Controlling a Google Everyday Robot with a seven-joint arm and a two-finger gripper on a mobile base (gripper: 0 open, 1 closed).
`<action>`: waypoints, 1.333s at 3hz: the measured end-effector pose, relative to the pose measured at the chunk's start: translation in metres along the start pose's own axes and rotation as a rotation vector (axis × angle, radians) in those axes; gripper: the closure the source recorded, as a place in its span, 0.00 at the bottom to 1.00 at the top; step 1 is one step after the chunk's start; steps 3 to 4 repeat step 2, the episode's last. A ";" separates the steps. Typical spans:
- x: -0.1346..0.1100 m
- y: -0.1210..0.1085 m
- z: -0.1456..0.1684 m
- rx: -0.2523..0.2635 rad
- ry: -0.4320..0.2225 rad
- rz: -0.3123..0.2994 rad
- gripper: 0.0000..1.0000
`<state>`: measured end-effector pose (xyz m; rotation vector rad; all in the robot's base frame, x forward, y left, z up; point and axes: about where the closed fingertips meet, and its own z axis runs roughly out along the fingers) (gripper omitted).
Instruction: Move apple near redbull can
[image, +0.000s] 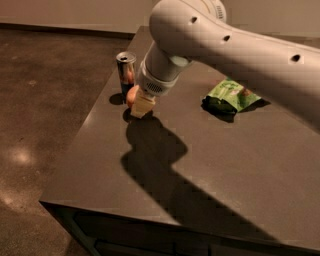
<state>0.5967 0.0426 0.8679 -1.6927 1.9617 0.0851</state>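
Note:
The redbull can (125, 71) stands upright near the table's left edge, silver and blue with a shiny top. The apple (131, 95) sits just right of and in front of the can, almost touching it; only its reddish-orange left side shows. My gripper (139, 107) comes down from the big white arm and is opening at the apple, low over the table. One cream finger (143, 105) covers the apple's right side.
A green snack bag (233, 95) lies on the dark table (210, 165) to the right, under the arm. The table's left edge runs close to the can, with bare floor (45, 125) beyond. The arm's shadow falls across the table's middle.

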 end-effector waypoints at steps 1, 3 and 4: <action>0.002 0.003 0.009 -0.024 0.014 -0.012 0.00; 0.002 0.003 0.009 -0.024 0.014 -0.012 0.00; 0.002 0.003 0.009 -0.024 0.014 -0.012 0.00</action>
